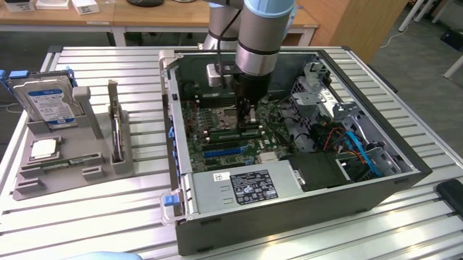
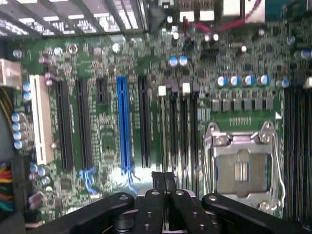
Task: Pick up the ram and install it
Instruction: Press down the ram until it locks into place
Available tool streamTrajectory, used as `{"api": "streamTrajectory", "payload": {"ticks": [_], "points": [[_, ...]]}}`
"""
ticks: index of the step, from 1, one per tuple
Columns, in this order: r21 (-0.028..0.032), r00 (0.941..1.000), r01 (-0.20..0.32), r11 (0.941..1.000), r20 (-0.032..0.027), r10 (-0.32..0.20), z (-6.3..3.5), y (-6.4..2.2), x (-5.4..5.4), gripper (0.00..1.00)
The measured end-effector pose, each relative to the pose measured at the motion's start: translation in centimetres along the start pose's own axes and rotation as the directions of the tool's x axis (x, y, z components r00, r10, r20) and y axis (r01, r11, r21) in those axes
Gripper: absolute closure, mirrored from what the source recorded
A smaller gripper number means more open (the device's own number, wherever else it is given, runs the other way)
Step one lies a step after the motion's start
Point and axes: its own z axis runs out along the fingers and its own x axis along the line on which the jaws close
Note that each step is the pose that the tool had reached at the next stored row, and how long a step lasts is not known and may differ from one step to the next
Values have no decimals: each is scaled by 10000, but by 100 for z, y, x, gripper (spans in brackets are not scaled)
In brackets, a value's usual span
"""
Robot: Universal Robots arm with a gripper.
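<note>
1. Status: my fingers [image 1: 246, 116] are shut tight, tips together, hanging inside the open PC case [image 1: 184, 208] just above the motherboard [image 2: 107, 136], near the black memory slots [image 2: 183, 136] beside the CPU socket [image 2: 241, 170]. I can't see anything pinched between them
2. The only loose ram [image 1: 69, 162] I can make out is a green stick lying flat in the grey holder [image 1: 72, 181] outside the case, on the exterior view's left of it, in front of the hard drive [image 1: 47, 103]
3. What could go wrong, imo: closed tips this low over the board could clip the slot latches or those little capacitors if I drift sideways. Pressing down off-line from a slot could flex the board. The cables inside the case could snag the arm too
4. Surface and room: the case sits on a ribbed metal worktop [image 1: 108, 222], slats running across, fairly shiny. Behind the case there's a wooden desk [image 1: 145, 19] and grey floor
</note>
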Motion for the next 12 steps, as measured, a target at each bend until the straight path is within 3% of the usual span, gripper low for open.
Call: {"api": "streamTrajectory", "payload": {"ticks": [12], "points": [[76,10000,-2,10000,8,2,-30,256,17,90]]}}
